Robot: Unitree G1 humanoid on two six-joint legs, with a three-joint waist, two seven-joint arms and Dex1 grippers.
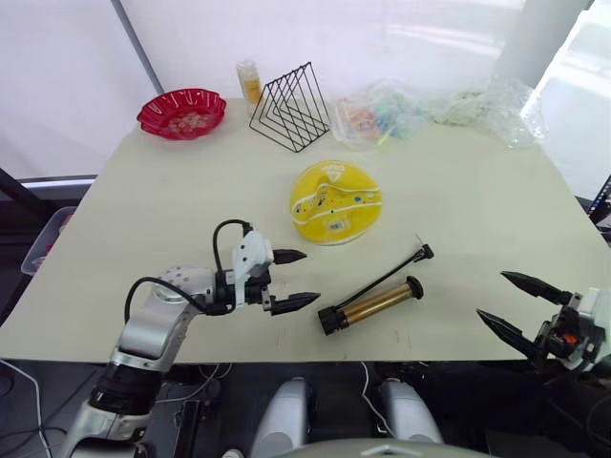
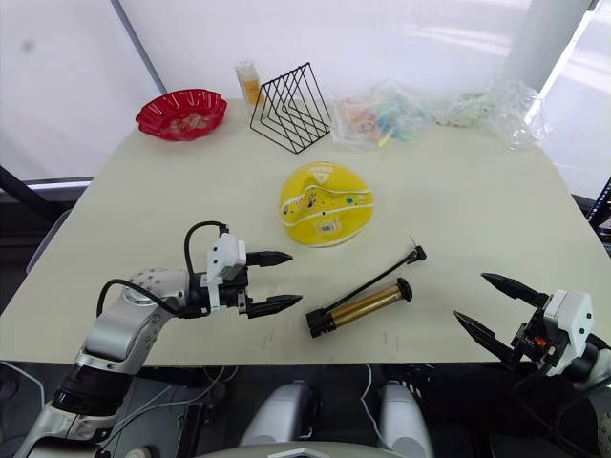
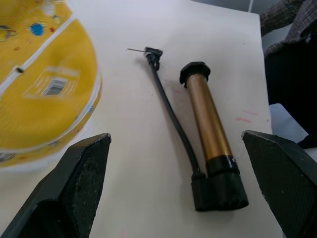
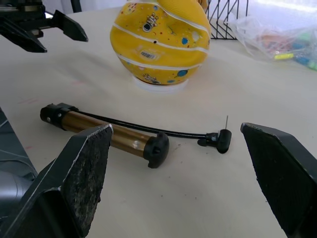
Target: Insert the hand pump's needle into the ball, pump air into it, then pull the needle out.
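Left eye view, wire rack [image 1: 290, 107] behind ball [image 1: 335, 200]

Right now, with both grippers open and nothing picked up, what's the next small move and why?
Probably bring the left gripper toward the needle end of the hose. The hand pump lies untouched on the table beside the ball, the needle is free of the ball, and the left gripper hovers open at the pump's other end.
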